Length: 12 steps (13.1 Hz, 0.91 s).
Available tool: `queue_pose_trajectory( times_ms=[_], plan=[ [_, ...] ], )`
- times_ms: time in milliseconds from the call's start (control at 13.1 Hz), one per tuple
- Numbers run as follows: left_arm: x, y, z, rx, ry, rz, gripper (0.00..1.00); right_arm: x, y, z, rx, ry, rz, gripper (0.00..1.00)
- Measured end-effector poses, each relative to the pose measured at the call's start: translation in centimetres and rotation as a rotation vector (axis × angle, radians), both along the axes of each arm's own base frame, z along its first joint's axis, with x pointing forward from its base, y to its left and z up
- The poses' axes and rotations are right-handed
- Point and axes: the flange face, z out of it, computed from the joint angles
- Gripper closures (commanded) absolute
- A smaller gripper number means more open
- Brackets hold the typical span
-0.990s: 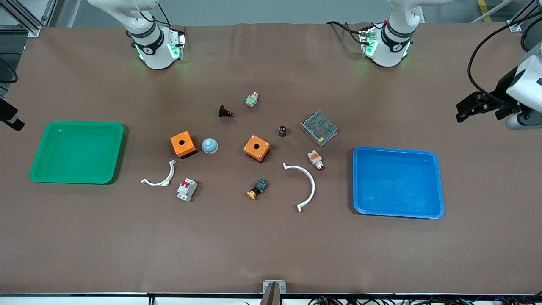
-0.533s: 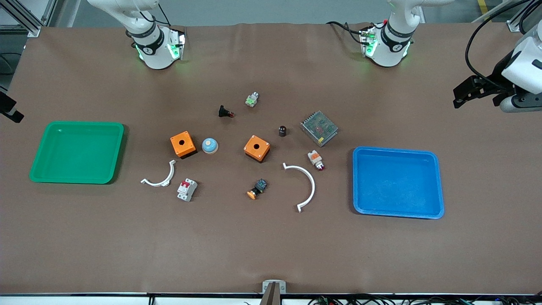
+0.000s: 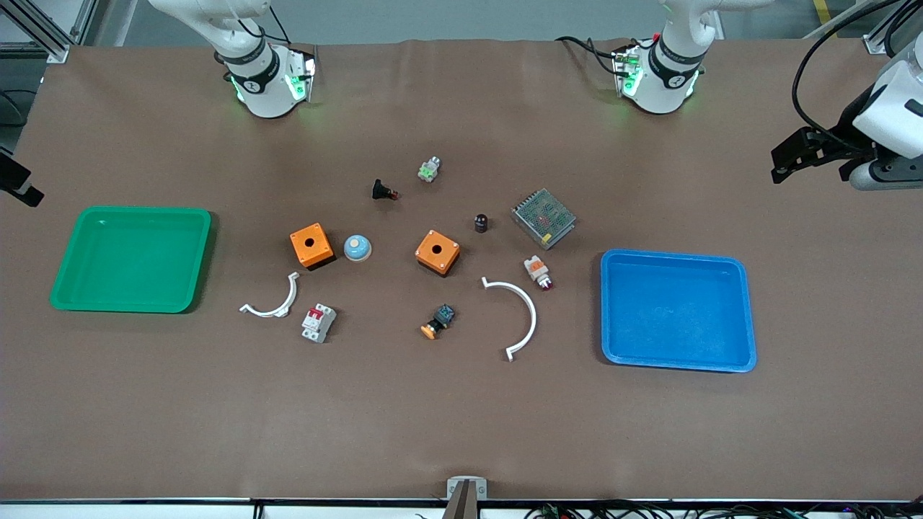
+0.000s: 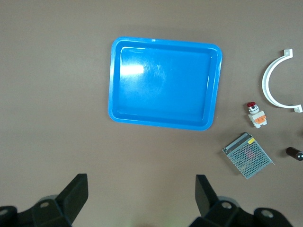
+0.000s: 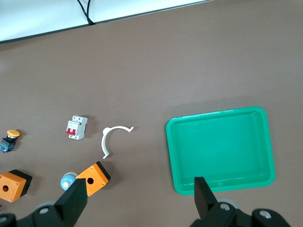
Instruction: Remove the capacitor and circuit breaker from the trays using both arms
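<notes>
The capacitor (image 3: 481,223), a tiny dark cylinder, stands mid-table beside a metal mesh box (image 3: 543,218); it also shows in the left wrist view (image 4: 293,152). The breaker (image 3: 318,322), white-grey with a red top, lies nearer the front camera, beside a small white arc (image 3: 272,300); it also shows in the right wrist view (image 5: 76,127). My left gripper (image 3: 815,155) (image 4: 142,198) hangs open and empty over the left arm's end of the table, outside the blue tray (image 3: 678,310). My right gripper (image 3: 16,189) (image 5: 141,198) is open and empty at the right arm's end, by the green tray (image 3: 130,259).
Two orange boxes (image 3: 311,245) (image 3: 437,252), a blue-white dome (image 3: 357,248), a large white arc (image 3: 515,313), an indicator lamp (image 3: 538,272), an orange-capped switch (image 3: 438,321), a black button part (image 3: 383,190) and a small green-white part (image 3: 429,169) lie mid-table between the trays.
My left gripper has moved toward the bases' side of the table, then nearly stopped. My right gripper shifted slightly. Nothing on the table moved.
</notes>
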Motion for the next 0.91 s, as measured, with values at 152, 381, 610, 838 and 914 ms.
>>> queue_pose_trajectory(
  times_ms=[152, 381, 610, 838, 914],
  plan=[
    [0.0, -0.3, -0.1, 0.0, 0.001, -0.005, 0.0, 0.0, -0.1, 0.0, -0.001, 0.0, -0.001, 0.0],
    [-0.1, -1.3, -0.1, 0.0, 0.003, -0.024, 0.0, 0.0, -0.3, 0.0, -0.001, 0.0, -0.005, 0.0],
    [-0.1, -1.4, -0.1, 0.001, 0.007, -0.026, 0.0, 0.1, -0.4, -0.3, -0.001, 0.005, -0.009, 0.0],
    [-0.2, -1.4, -0.1, 0.001, 0.009, -0.026, 0.0, 0.2, -0.5, -0.5, -0.001, 0.009, -0.009, 0.0],
    [-0.2, -1.4, -0.1, 0.001, 0.01, -0.026, 0.0, 0.2, -0.4, -0.5, -0.002, 0.013, -0.008, 0.0]
  ],
)
